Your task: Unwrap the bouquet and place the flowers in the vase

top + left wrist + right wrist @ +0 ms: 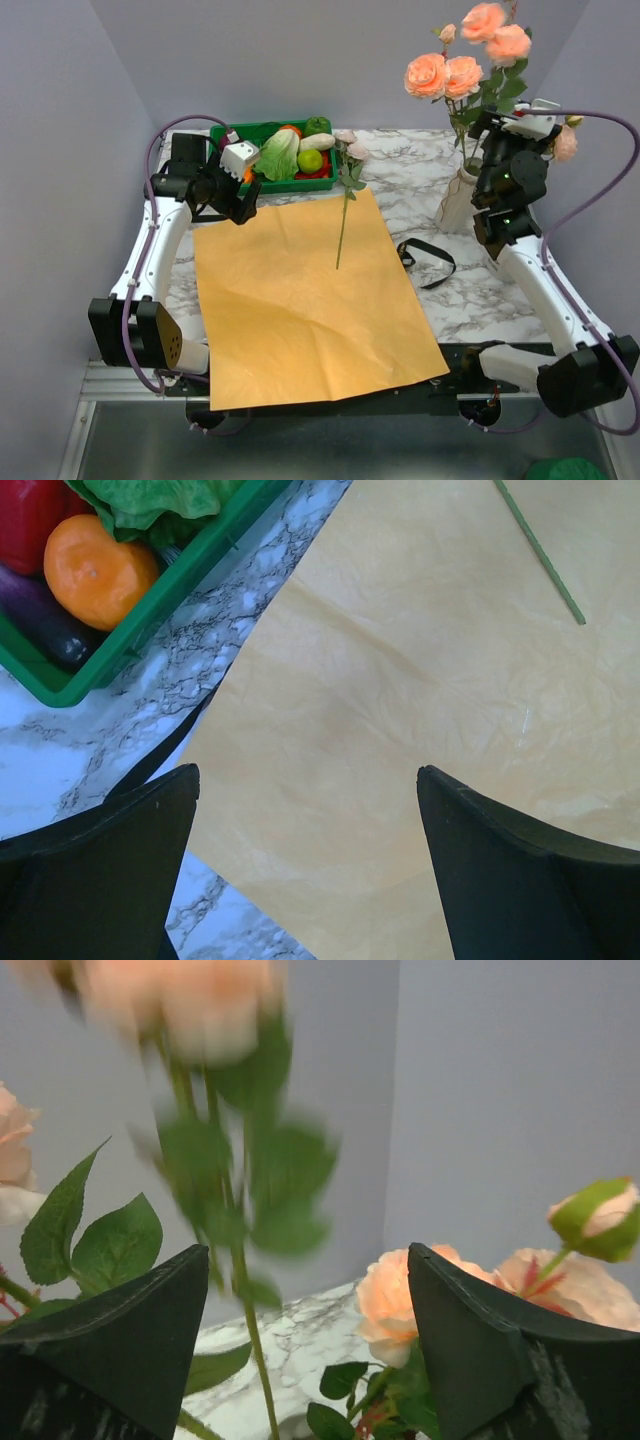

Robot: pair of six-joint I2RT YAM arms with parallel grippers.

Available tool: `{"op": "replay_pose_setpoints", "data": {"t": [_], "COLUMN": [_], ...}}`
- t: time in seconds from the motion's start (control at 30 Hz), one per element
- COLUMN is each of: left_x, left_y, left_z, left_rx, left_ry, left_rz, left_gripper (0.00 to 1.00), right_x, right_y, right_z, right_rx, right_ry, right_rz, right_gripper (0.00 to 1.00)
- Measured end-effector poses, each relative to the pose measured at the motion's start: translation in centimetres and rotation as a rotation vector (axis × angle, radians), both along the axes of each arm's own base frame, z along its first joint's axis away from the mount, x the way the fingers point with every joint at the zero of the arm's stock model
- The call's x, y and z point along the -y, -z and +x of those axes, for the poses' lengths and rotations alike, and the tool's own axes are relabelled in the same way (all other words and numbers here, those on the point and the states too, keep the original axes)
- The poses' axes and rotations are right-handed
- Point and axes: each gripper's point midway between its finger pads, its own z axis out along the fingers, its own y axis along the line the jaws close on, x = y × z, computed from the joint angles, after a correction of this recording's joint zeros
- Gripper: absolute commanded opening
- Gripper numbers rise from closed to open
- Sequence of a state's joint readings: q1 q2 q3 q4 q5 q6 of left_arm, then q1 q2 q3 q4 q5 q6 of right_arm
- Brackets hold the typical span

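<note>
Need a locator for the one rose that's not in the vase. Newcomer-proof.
Start at the orange paper sheet spread on the marble table. On its far right part lies a single rose, thin green stem on the paper, pale bloom reaching beside the green tray. Unlike the other roses, upright in the vase, it lies flat and alone.

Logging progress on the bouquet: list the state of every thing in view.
vase: upright, holding several roses.
orange paper sheet: unwrapped, spread flat.
black ribbon: untied, loose beside the paper.
single rose: lying on the paper.
green tray: filled with plastic vegetables.
left gripper: open, over the paper's corner.
right gripper: open, a rose stem between the jaws.
</note>
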State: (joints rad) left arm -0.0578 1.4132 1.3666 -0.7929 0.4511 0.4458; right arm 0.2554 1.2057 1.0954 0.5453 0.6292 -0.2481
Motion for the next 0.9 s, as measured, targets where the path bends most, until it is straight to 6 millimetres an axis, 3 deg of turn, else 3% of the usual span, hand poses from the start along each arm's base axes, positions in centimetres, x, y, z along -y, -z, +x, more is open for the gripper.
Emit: {"op": "replay_pose_setpoints", "data": {"t": [0.17,0.27,0.37,0.43,0.53,0.63,0.73,0.8,0.9], "left_x": [0.1,0.1,0.1,0.1,0.1,0.1,0.1,0.1,0.1], "left_y": [-0.5,-1.3,-2.0,-2.3,-2.7,-2.9,-3.0,-3.0,-3.0], "left_z": [-0.5,-0.8,-1.1,-1.3,-1.5,-2.0,-2.3,-2.4,-2.4], "left_rx": [0.008,0.029,0.049,0.055,0.065,0.076,0.079,0.076,0.071], "left_ry": [0.003,0.004,0.004,0.005,0.003,0.002,0.001,-0.003,-0.011], "left_rz": [-0.004,-0.008,-0.013,-0.015,-0.017,-0.019,-0.020,-0.023,-0.029], "left_gripper": [0.99,0.99,0.99,0.99,0.99,0.99,0.99,0.99,0.99], "right_x": [-1.2,-5.0,-9.8,-11.9,-14.6,-17.4,-20.9,-22.9,-25.7], "right_y": [-0.7,0.0,2.6,4.5,7.9,12.5,17.4,19.9,23.1], "right_z": [-3.9,-6.8,-8.9,-9.5,-9.2,-8.3,-6.7,-5.6,-3.9], "right_rx": [-0.007,-0.015,-0.073,-0.131,-0.234,-0.385,-0.563,-0.664,-0.777], "right_ry": [-0.081,-0.193,-0.328,-0.365,-0.397,-0.411,-0.412,-0.402,-0.380], "right_rz": [0.092,0.118,0.123,0.122,0.136,0.122,0.080,0.056,0.040], "right_gripper": [0.91,0.91,0.91,0.91,0.90,0.90,0.93,1.00,1.00]}}
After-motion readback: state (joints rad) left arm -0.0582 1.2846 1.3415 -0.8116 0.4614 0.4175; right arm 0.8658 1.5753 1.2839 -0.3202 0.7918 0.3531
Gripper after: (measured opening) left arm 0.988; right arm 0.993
